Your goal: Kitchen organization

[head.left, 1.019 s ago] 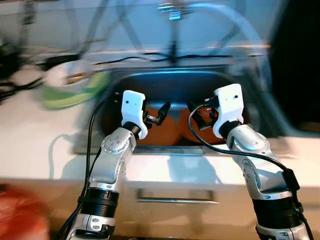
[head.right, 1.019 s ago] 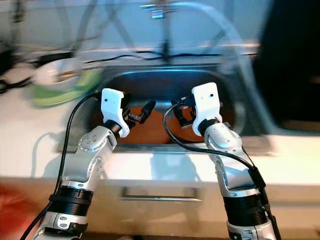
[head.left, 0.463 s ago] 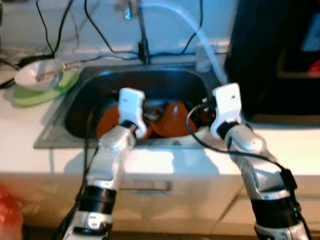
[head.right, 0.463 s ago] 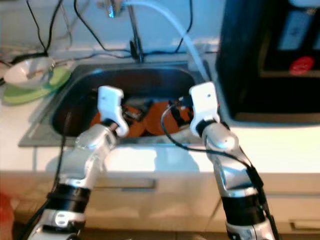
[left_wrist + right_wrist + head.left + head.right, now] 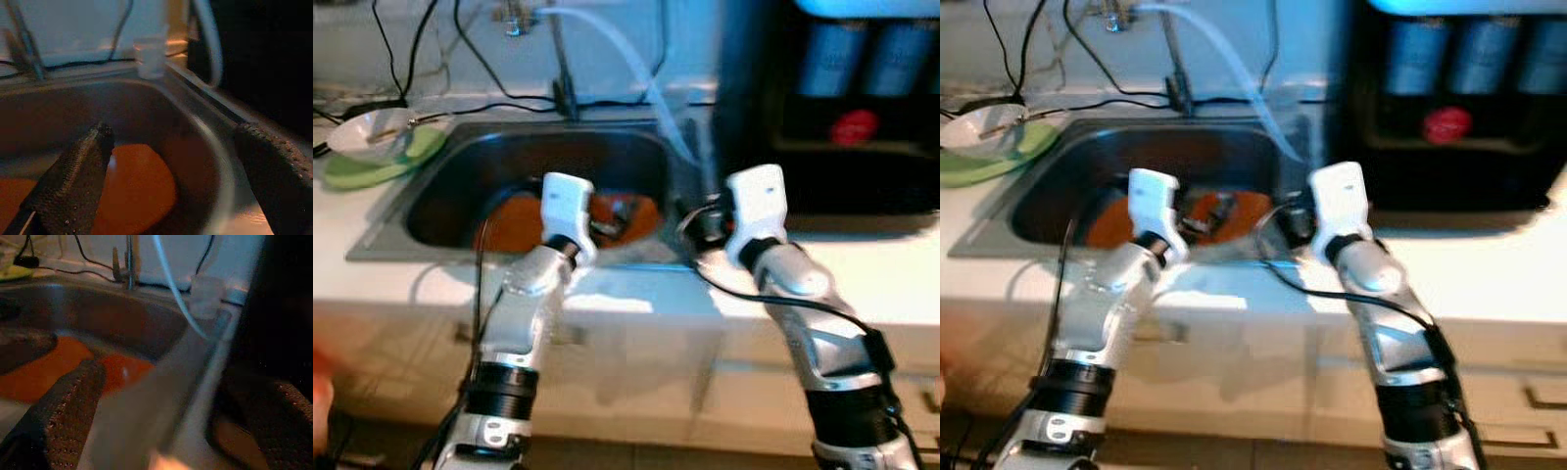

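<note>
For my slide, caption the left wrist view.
Open left gripper hovering above an orange plate in the steel sink.

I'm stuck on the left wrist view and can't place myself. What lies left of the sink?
Observer: A white bowl sits on a green plate on the counter, left of the sink.
Operator: What is the dark mass on the other side?
Observer: A black appliance with a red round spot on its front stands on the counter, right of the sink.
Operator: Where is the right tool?
Observer: The right tool is open, over the sink's right front corner.
Operator: And the left tool?
Observer: The left tool is above the orange dishes in the sink.
</note>
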Robot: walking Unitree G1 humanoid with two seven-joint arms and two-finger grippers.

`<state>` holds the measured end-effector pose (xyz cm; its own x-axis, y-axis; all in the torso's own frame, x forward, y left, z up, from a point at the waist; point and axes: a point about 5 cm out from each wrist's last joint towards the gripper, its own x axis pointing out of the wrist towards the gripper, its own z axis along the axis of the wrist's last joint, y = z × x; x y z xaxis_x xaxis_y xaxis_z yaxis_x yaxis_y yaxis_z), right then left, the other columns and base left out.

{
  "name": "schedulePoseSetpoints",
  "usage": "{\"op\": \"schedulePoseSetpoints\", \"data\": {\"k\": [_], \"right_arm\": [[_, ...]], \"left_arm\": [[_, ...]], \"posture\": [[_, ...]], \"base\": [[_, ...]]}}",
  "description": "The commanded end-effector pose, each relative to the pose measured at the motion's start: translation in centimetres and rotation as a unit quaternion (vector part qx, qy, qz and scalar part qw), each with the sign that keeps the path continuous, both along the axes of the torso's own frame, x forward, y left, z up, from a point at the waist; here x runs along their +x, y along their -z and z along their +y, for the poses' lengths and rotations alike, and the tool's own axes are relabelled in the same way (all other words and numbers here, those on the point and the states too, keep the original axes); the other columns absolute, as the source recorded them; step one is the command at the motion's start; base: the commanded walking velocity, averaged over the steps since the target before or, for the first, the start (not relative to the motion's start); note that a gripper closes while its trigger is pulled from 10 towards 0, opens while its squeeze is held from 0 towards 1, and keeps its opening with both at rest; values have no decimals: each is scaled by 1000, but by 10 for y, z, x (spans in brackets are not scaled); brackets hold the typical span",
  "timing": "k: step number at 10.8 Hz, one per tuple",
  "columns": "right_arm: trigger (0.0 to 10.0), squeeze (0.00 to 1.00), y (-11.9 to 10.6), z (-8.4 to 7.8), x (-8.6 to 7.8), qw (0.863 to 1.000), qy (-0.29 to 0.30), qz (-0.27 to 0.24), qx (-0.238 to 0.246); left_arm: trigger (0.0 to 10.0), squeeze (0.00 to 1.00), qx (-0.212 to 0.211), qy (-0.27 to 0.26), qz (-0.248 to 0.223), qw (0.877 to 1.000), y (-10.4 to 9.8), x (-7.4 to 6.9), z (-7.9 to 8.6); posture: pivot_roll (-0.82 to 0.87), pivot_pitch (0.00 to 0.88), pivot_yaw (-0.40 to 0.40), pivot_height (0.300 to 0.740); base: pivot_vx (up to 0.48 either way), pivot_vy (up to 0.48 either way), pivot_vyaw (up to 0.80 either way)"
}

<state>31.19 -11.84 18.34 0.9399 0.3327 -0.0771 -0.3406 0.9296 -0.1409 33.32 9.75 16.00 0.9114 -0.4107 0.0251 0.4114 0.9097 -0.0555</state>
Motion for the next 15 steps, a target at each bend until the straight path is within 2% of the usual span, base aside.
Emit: {"op": "schedulePoseSetpoints", "data": {"k": [1, 3, 4, 9, 13, 15], "right_arm": [[10000, 443, -3, -9, 1, 1000, 19, -5, -1], [10000, 443, 1, -11, 0, 1000, 20, 0, -4], [10000, 443, 1, -12, 0, 1000, 21, 0, -4], [10000, 443, 2, -16, -2, 1000, 27, 0, -4], [10000, 439, 1, -17, -2, 1000, 28, 0, -6], [10000, 439, 2, -16, -1, 1000, 27, 1, -7]], "left_arm": [[10000, 0, 1, 5, -2, 1000, -2, 0, -4], [10000, 0, -5, -6, 27, 1000, 5, 2, -3], [10000, 0, 1, -8, 26, 1000, 6, 3, -2], [10000, 0, -42, -3, 12, 999, -5, 4, -2], [10000, 0, -56, 2, 23, 998, -4, 5, -5], [10000, 0, -57, -13, 43, 997, 8, 6, -2]], "posture": [[-67, 0, 106, 740], [-71, 0, 98, 740], [-74, 0, 99, 740], [-84, 0, 102, 740], [-92, 0, 102, 740], [-95, 0, 101, 740]], "base": [[0, -371, 0], [-311, 0, 0], [0, 0, 0], [0, 0, 0], [0, 0, 0], [0, 0, 0]]}}
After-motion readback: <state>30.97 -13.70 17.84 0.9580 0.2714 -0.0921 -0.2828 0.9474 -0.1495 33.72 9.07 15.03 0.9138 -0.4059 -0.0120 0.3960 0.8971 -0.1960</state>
